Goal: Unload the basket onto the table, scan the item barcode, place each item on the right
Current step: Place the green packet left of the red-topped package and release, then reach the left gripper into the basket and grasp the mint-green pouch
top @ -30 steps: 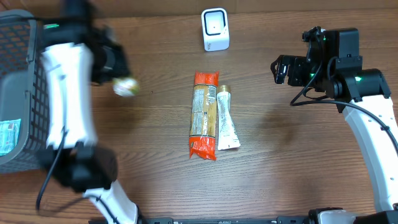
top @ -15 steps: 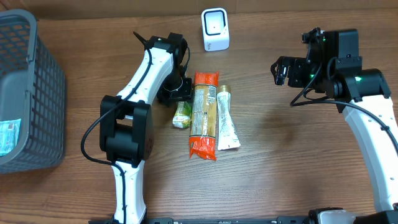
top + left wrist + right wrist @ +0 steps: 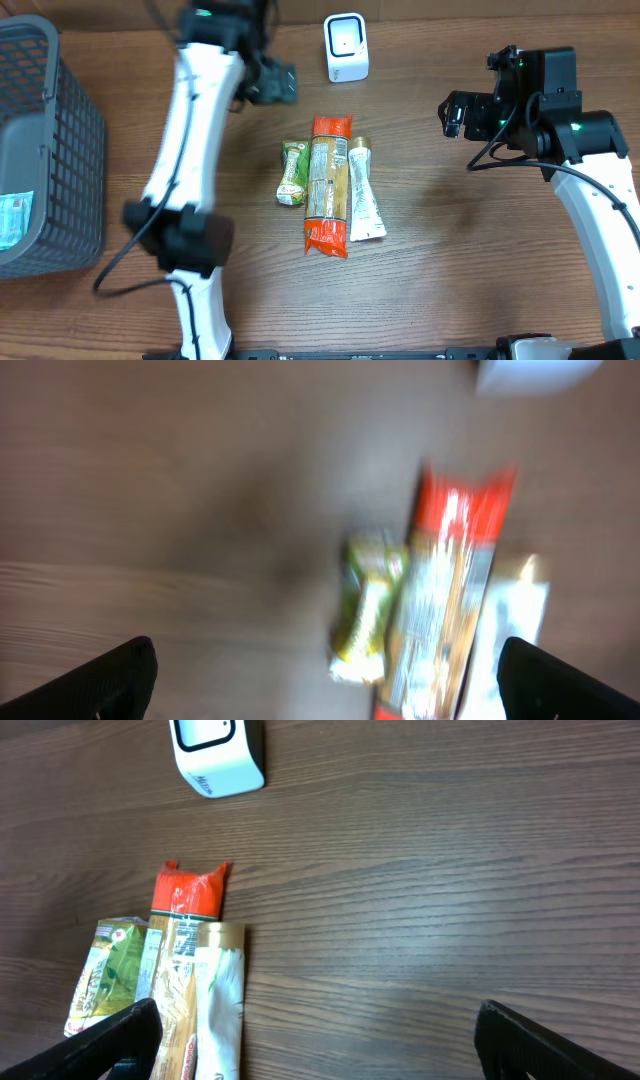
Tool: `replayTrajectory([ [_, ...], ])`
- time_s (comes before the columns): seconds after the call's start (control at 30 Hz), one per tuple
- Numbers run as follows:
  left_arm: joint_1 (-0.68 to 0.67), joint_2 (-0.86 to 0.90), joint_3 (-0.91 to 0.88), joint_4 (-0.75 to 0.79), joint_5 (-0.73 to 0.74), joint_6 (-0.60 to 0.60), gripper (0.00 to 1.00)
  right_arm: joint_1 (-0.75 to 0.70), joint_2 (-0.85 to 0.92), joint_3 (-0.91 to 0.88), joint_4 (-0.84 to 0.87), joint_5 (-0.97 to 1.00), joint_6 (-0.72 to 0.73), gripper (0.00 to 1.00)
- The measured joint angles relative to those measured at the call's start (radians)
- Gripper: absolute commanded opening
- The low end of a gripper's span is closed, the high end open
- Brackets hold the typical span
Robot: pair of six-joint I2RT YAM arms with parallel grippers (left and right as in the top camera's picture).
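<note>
Left gripper (image 3: 279, 83) and right gripper (image 3: 449, 112) both spread wide, empty; green packet (image 3: 292, 175), orange pack (image 3: 327, 190), tube (image 3: 363, 195) lie mid-frame below the scanner (image 3: 346, 45), so I'd pinch one by its end, barcode clear, facing scanner.

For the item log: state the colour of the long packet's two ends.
Orange-red on the long packet, best in the overhead view.

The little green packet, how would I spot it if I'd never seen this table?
Find the white scanner box at the table's far edge; just below it three items lie side by side. The green packet is the leftmost and shortest, beside the long orange-ended packet.
</note>
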Motion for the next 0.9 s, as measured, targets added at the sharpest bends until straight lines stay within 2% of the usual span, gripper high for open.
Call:
replayTrajectory([
  [0.1, 0.111, -0.123, 0.087, 0.000, -0.056, -0.035, 1.00, 0.000, 0.000, 0.000, -0.001, 0.002, 0.000, 1.00],
  [0.27, 0.481, -0.294, 0.128, -0.009, -0.136, -0.143, 1.00, 0.000, 0.000, 0.000, 0.000, 0.003, 0.000, 1.00],
  [0.37, 0.689, -0.306, 0.130, -0.013, -0.134, -0.182, 1.00, 0.000, 0.000, 0.000, 0.001, 0.002, 0.000, 1.00],
  [0.5, 0.882, -0.241, 0.127, -0.014, -0.121, -0.182, 0.95, 0.000, 0.000, 0.000, 0.002, 0.003, 0.000, 1.00],
  [0.63, 0.953, -0.145, 0.122, -0.037, -0.151, -0.148, 0.96, 0.000, 0.000, 0.000, 0.000, 0.003, 0.000, 1.00],
  [0.9, 0.961, 0.018, 0.116, -0.027, -0.195, -0.088, 0.95, 0.000, 0.000, 0.000, 0.000, 0.006, 0.000, 1.00],
])
